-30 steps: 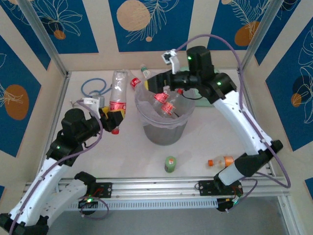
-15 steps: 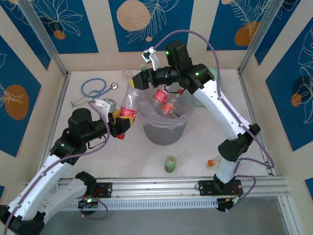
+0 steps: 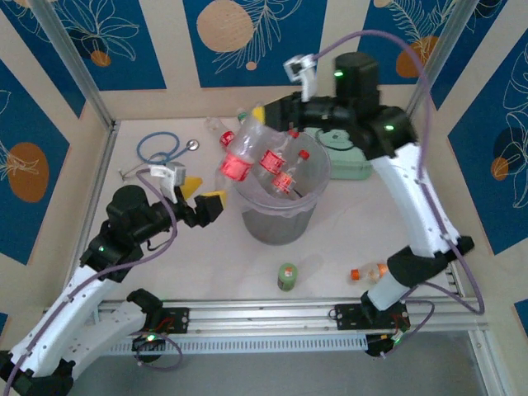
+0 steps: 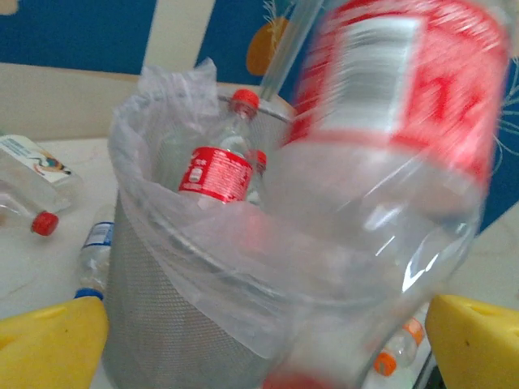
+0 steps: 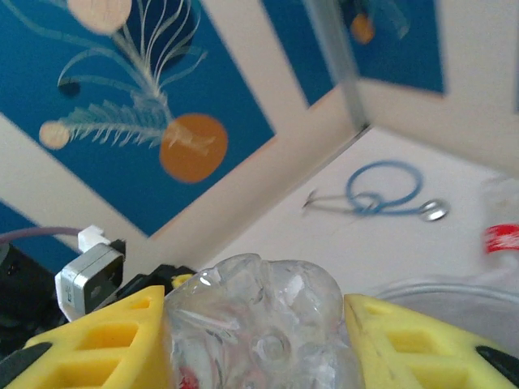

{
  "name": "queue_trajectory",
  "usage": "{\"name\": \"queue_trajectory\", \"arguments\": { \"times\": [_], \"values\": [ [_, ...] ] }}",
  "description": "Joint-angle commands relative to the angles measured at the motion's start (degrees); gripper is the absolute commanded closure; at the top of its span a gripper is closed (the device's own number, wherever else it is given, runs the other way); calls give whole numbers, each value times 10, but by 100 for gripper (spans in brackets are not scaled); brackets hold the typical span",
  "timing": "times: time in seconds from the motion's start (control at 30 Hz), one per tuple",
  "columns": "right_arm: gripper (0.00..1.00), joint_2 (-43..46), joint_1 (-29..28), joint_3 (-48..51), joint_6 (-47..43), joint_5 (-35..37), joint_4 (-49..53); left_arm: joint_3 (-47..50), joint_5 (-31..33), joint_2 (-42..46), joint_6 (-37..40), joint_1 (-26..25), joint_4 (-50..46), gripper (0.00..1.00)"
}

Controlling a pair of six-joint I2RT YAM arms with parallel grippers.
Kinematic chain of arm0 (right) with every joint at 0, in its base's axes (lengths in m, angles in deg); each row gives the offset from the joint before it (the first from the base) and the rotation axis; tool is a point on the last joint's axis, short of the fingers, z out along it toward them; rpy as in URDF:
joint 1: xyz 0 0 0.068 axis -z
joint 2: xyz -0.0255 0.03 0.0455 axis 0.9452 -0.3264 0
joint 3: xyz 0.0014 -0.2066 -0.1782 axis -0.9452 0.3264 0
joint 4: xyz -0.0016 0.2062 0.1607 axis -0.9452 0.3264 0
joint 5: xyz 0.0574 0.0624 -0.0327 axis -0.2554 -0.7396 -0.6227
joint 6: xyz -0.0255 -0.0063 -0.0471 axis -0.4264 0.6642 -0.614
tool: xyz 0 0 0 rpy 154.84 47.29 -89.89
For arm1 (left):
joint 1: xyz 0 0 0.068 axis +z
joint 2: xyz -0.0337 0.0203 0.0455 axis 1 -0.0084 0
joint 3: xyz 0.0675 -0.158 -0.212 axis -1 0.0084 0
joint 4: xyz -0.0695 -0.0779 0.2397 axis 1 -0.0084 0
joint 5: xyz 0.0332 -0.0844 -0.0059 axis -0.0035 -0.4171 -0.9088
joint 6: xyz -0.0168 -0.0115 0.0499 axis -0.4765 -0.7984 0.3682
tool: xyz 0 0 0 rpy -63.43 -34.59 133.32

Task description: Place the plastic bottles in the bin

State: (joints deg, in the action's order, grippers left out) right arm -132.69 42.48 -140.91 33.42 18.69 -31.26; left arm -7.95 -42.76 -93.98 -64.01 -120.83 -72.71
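Note:
My right gripper [image 3: 259, 118] is shut on the base of a clear red-labelled bottle [image 3: 239, 157], which hangs tilted above the left rim of the bin [image 3: 279, 224]. In the right wrist view the bottle's base [image 5: 259, 324] sits squeezed between the yellow fingers [image 5: 105, 344]. My left gripper [image 3: 203, 191] stands open just left of the bin; that same bottle [image 4: 389, 162] looms blurred in front of it, between widely spread fingers [image 4: 49, 344]. Several red-labelled bottles [image 3: 279, 169] lie inside the bin [image 4: 162, 324].
A green-labelled bottle [image 3: 287, 276] and an orange-capped one [image 3: 370, 271] lie near the front edge. Another bottle [image 3: 218, 125] rests at the back. A blue stethoscope [image 3: 161, 148] is at back left and a mint-green case [image 3: 353, 163] sits right of the bin.
The left gripper has let go of the bottle's cap end and opened. The right gripper took the bottle by its base and lifted it right, over the bin's rim.

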Motion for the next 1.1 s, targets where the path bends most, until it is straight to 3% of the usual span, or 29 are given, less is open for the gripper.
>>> {"name": "queue_trajectory", "arguments": {
  "times": [0.0, 0.2, 0.43, 0.73, 1.07],
  "values": [
    [79, 61, 53, -13, -13, 17, 9, -15, 48, -6, -18, -2, 0, 0],
    [88, 119, 86, 81, -111, 143, -4, -22, 50, -60, -33, -2, 36, 0],
    [93, 118, 89, 157, -128, 109, -15, -22, 40, -130, -87, -3, 117, 0],
    [94, 115, 81, 267, -113, 48, -27, -27, 73, -174, -115, -7, 128, 12],
    [96, 94, -3, 396, -80, 81, -89, -52, 102, -213, -110, -16, 83, 23]
  ]
}}
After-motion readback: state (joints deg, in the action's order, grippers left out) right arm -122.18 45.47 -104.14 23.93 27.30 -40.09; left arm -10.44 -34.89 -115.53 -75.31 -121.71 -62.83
